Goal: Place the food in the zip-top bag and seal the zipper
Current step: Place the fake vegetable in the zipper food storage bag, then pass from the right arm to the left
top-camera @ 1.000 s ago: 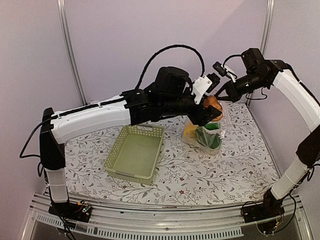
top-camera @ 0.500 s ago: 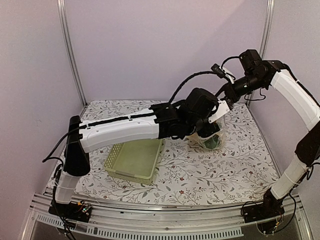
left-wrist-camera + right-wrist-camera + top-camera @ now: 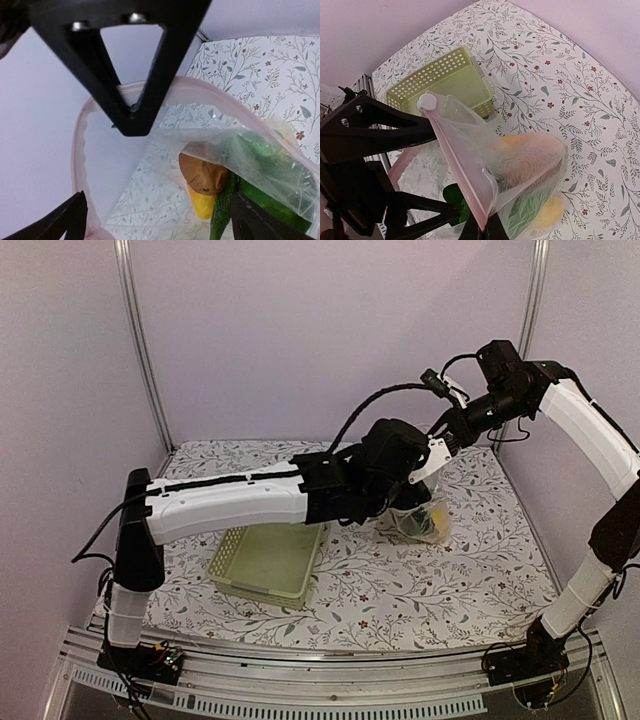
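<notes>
Left wrist: left gripper (image 3: pixel 157 222) gapes, seemingly inside zipper (image 3: pixel 76 150) rim.

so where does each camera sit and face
top external: high behind the robot, facing down at the table; left arm, right arm show
left wrist: at the zip-top bag's mouth, looking in; own open fingers low
right wrist: above the bag, facing the basket; own fingers pinch the zipper
shared: both wrist views see the bag
</notes>
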Robot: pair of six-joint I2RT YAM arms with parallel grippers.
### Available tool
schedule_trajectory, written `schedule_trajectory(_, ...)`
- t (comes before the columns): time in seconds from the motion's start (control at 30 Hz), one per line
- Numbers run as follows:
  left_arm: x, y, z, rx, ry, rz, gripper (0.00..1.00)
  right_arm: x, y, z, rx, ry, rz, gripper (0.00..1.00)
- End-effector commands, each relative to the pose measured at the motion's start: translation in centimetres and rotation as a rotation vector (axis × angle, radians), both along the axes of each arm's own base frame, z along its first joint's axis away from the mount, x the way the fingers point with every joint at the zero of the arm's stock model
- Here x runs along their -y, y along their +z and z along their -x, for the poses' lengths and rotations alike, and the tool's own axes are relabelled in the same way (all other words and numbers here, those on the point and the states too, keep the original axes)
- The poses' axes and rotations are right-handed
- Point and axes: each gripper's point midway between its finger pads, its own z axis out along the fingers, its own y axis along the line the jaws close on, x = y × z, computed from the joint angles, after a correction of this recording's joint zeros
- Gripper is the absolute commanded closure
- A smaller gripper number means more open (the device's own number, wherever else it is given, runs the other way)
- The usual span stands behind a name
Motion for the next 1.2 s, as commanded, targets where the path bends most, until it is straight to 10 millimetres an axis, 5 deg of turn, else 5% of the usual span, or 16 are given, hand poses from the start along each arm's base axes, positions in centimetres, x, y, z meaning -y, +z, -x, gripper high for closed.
schedule_trajectory(0.0,-1.1,10.9,5.3,0.006,-0.182,0.38,0.0,-0.5,0.9,-0.2,0.026,0.014,-0.017,1.0)
schedule_trajectory(0.2,-5.6,15.4,9.8,-0.086,-0.371,0.613,0.0,-0.7,1.0,0.6,0.025,0.048,-0.022,1.0)
schedule_trajectory(0.5,-10.5,7.8,10.3,-0.242,-0.445,0.507,0.21,-2.4,2.1,6.7,0.016,0.3,-0.089,1.0)
schedule_trajectory(0.63,-10.5,4.4,10.3,-0.308,-0.458,0.467,0.25,-3.0,2.2,9.2,0.033,0.404,-0.086,1.0)
schedule_trajectory(0.87,-9.1,0.0,11.0,-0.405,-0.496,0.424,0.24,-2.9,-0.5,8.1,0.011,0.404,-0.019,1.0)
schedule_trajectory(1.17,-7.5,-0.8,11.2,-0.411,-0.636,0.529,0.3,-4.0,-2.0,6.4,-0.046,0.412,-0.027,1.0)
